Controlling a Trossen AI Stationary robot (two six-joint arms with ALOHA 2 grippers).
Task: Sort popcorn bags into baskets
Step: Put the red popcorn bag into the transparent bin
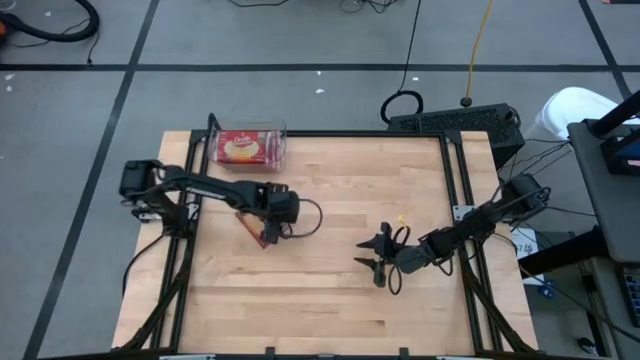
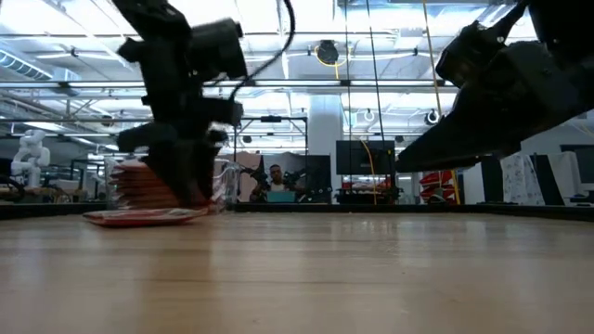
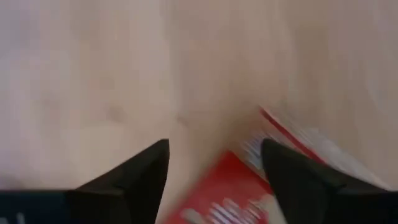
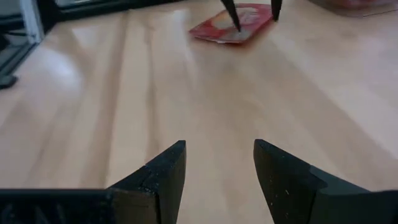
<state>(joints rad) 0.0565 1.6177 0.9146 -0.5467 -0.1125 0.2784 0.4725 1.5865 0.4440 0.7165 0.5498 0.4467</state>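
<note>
Left gripper (image 1: 263,238) over a loose popcorn bag (image 4: 231,26) lying flat on the bench (image 1: 330,300), near the basket (image 1: 250,147); fingers (image 3: 134,177) spread wide, gripping nothing. Right gripper (image 1: 376,263) waits mid-bench, fingers apart, empty.

Your risks: the flat, slick-looking red packet may slide on the smooth wood when the fingers close, or they pinch only an edge and it droops. The basket is clear, low-walled plastic, already stacked with packets; a tilted drop could catch its rim.
</note>
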